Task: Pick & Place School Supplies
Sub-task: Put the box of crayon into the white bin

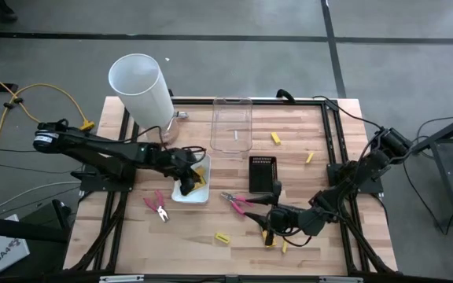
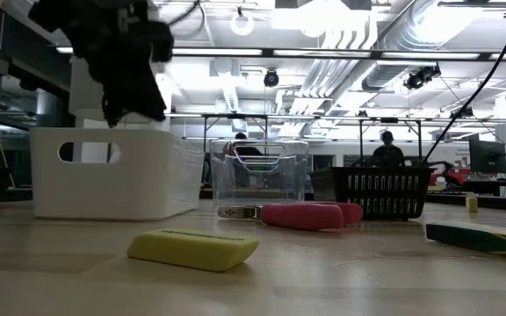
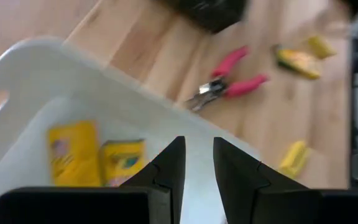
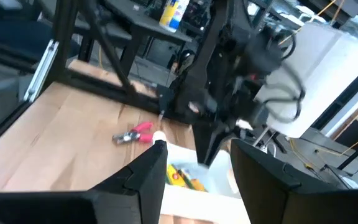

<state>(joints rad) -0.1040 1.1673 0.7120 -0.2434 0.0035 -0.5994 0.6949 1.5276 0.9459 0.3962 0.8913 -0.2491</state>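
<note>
Two yellow packs point(image 3: 98, 158) lying in white tray point(image 1: 181, 196); left gripper point(image 3: 196, 163) above it, fingers parted, empty. Clear tray point(image 1: 232, 124) holding one small white piece. Right gripper point(image 1: 270, 220) fingers spread, empty, by pink-handled pliers point(image 1: 242, 203) beside black tray point(image 1: 263, 174).

Seen level across the bench point(image 2: 323, 281), a yellow stubby stick point(image 2: 193, 249) lies nearest, with a pink-handled plier-like tool point(image 2: 301, 214) flat on the wood behind it. A white tray point(image 2: 112, 172) stands at left with a dark claw point(image 2: 134, 105) hanging above it, fingers pointing down; whether they are parted cannot be made out. A clear tray point(image 2: 260, 171) and a black tray point(image 2: 380, 191) stand farther back, and a flat pack point(image 2: 481, 237) lies at right.
</note>
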